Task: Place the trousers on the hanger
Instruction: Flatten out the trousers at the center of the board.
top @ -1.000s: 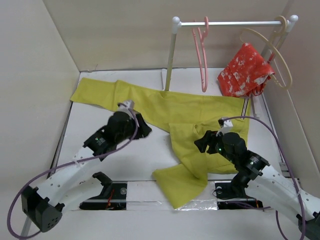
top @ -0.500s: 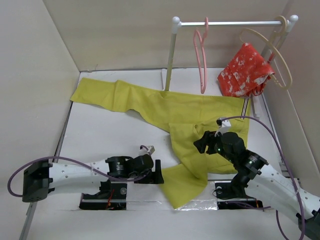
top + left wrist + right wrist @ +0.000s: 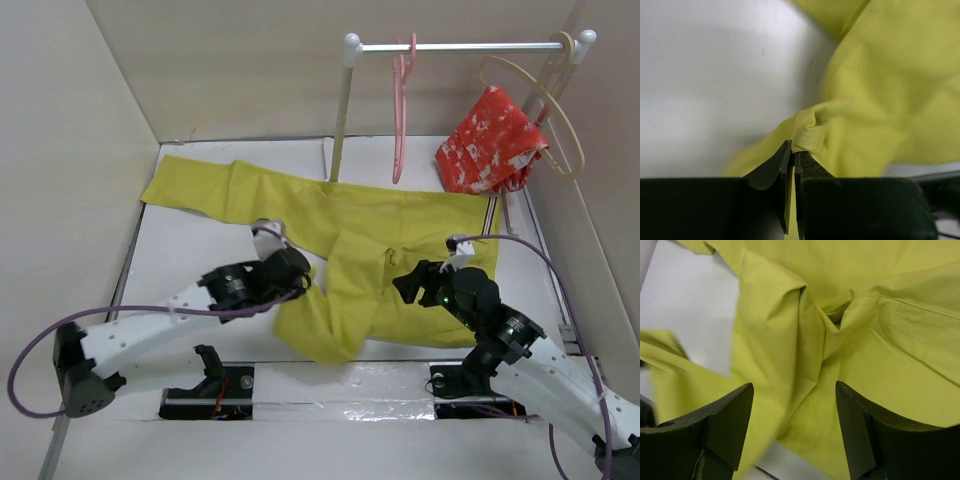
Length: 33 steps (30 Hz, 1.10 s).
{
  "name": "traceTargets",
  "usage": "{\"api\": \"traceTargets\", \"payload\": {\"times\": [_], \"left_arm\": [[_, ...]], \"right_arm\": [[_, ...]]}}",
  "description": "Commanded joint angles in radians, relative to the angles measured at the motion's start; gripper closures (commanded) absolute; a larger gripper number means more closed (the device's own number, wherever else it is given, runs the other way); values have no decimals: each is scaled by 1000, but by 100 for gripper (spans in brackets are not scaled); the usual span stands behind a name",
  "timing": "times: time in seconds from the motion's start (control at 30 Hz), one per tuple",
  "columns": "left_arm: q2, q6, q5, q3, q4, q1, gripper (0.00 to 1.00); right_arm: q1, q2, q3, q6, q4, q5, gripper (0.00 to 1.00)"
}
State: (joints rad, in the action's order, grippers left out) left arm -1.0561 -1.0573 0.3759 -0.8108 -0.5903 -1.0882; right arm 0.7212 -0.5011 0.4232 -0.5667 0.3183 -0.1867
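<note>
The mustard-yellow trousers (image 3: 400, 215) lie spread over the white table (image 3: 190, 260), one leg stretching to the far left. The other leg is bunched toward the near middle. My left gripper (image 3: 305, 283) is shut on a fold of that bunched leg; in the left wrist view its tips (image 3: 792, 150) pinch the yellow trousers (image 3: 880, 100). My right gripper (image 3: 405, 285) hovers open over the crotch area, and the trousers (image 3: 855, 285) fill the right wrist view behind it (image 3: 794, 387). The pink hanger (image 3: 399, 110) hangs on the rail at the back.
A white rail (image 3: 450, 46) on a post (image 3: 340, 120) stands at the back. A beige hanger (image 3: 560, 120) with a red patterned garment (image 3: 490, 140) hangs at its right end. Beige walls close in the left, back and right sides.
My left gripper swept from the far leg to the near leg end, shut on it and pulled it left and away from the near edge. The right gripper opened slightly. The pink hanger swung.
</note>
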Motion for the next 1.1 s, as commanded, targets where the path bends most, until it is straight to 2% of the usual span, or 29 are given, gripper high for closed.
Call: {"api": "traceTargets", "payload": {"times": [0.0, 0.07, 0.17, 0.3, 0.4, 0.47, 0.5, 0.53, 0.6, 0.63, 0.7, 0.73, 0.8, 0.83, 0.87, 0.9, 0.97, 1.0, 1.03, 1.07], "left_arm": [[128, 121, 308, -253, -365, 54, 100], [151, 154, 360, -408, -437, 137, 100], [182, 180, 492, -522, -480, 249, 100], [228, 209, 778, -548, -421, 274, 97], [209, 220, 845, -542, -365, 274, 89], [165, 104, 905, -539, -458, 274, 86], [154, 26, 978, -538, -536, 289, 85], [183, 40, 998, -506, -545, 322, 81], [235, 39, 1017, -481, -543, 396, 80], [267, 57, 1026, -467, -510, 413, 75], [355, 268, 1023, -413, -392, 413, 68], [379, 339, 1023, -392, -299, 413, 59], [404, 295, 1000, -380, -337, 413, 45], [404, 278, 989, -381, -368, 413, 31], [395, 264, 977, -381, -371, 413, 26], [386, 296, 925, -380, -355, 413, 24], [337, 415, 801, -352, -187, 413, 27], [311, 442, 655, -341, -140, 413, 29], [279, 468, 570, -324, -55, 413, 32], [201, 465, 495, -288, -21, 413, 33]], "right_arm": [[-17, 36, -9, -16, 15, -69, 27], [-17, 42, -11, -35, 25, -77, 27], [-26, 45, -15, -39, 22, -89, 27], [-26, 42, -11, -59, 48, -154, 28], [-26, 36, -9, -76, 57, -186, 29], [-26, 33, 5, -87, 79, -197, 30], [-26, 36, 8, -91, 85, -204, 30], [-26, 39, 11, -94, 96, -204, 31], [-26, 52, 15, -93, 102, -194, 31], [-26, 56, 17, -93, 107, -191, 31], [-26, 67, 17, -91, 110, -189, 31], [-26, 64, 17, -90, 107, -189, 31], [-26, 55, 26, -75, 100, -197, 31], [-26, 38, 31, -73, 102, -203, 31], [-26, 30, 38, -70, 110, -209, 31], [-26, 24, 45, -70, 110, -221, 31], [-37, 4, 45, -58, 87, -226, 34], [-37, -5, 45, -56, 79, -232, 38], [-49, -16, 45, -53, 71, -234, 46], [-58, -45, 46, -44, 61, -228, 68]]}}
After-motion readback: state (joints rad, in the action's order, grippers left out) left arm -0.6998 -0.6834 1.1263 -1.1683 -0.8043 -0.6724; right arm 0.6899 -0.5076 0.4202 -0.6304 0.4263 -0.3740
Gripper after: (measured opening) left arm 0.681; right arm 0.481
